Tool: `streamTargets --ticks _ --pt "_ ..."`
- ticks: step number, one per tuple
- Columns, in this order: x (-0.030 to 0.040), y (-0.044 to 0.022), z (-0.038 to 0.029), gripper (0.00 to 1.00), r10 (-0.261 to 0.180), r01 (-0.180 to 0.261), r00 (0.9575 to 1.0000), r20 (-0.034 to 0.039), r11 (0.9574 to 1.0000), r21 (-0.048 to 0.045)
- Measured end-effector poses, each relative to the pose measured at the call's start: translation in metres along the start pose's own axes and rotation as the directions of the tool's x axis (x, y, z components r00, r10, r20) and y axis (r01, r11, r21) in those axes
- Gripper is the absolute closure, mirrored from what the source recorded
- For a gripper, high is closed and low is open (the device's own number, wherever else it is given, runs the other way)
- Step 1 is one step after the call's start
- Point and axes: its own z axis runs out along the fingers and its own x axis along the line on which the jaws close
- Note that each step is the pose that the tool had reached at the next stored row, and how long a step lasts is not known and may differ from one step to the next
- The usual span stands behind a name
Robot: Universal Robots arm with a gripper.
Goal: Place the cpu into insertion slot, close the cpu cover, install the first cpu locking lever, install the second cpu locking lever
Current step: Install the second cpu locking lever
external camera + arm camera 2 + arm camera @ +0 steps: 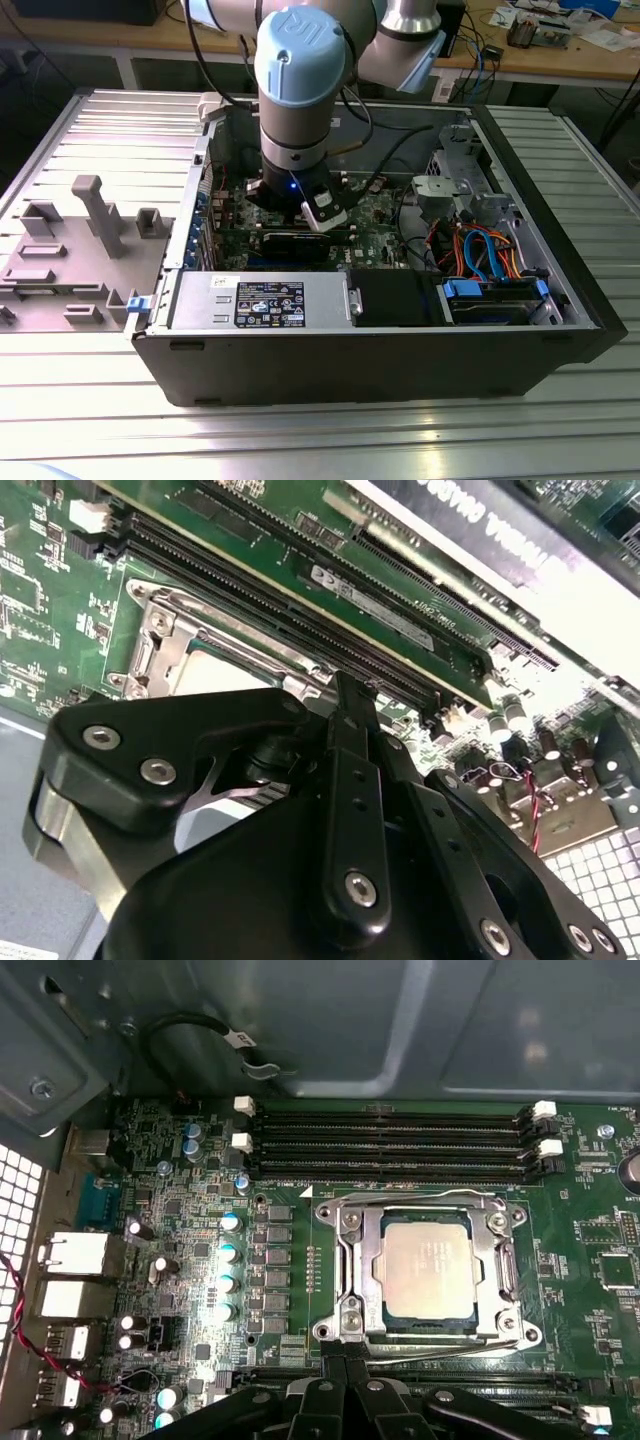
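The cpu, a dull silver square, lies flat in the insertion slot on the green motherboard. The cpu cover, a silver frame, lies down around it, and the chip shows through its cut-out. Thin wire levers run along two opposite sides of the socket. My gripper is shut, with its black fingertips at the socket's edge beside one lever and nothing visible between them. In the second wrist view the gripper stands just in front of the cover. In the exterior view the gripper reaches down into the open computer case.
Long black memory slots run beside the socket, with more by the fingertips. Capacitors and rear ports stand to one side. In the case sit a long black card, a power supply and cabled drive bays. Grey fixtures stand at the exterior view's left.
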Motion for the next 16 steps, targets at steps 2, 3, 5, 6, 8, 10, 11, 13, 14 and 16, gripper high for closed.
streamTargets --ticks 2,3,5,6,8,10,11,13,14,16 --pt "0.0001 -0.002 -0.0004 0.89 0.0 0.0 1.0 0.0001 1.0 -0.0028" --pt "0.0001 -0.0033 -0.0007 0.89 0.0 0.0 1.0 0.0001 1.0 -0.0059" --pt "0.0002 -0.0053 -0.0013 0.89 0.0 0.0 1.0 0.0003 0.9999 -0.0128" --pt "0.0002 -0.0057 -0.0014 0.89 0.0 0.0 1.0 0.0003 0.9999 -0.014" --pt "0.0002 -0.0067 -0.0013 0.89 0.0 0.0 1.0 0.0003 0.9998 -0.0174" --pt "0.0005 -0.0075 0.001 0.89 0.0 0.0 1.0 0.0002 0.9997 -0.0224" --pt "0.0007 -0.0076 0.0017 0.89 0.0 0.0 1.0 0.0004 0.9997 -0.0246" --pt "0.0015 -0.0079 0.0029 0.89 0.0 0.0 1.0 0.0005 0.9995 -0.0303" --pt "0.0019 -0.0081 0.0034 0.89 0.0 0.0 1.0 0.0006 0.9995 -0.0328" --pt "0.0024 -0.0082 0.0043 0.89 0.0 0.0 1.0 0.0006 0.9993 -0.0373"
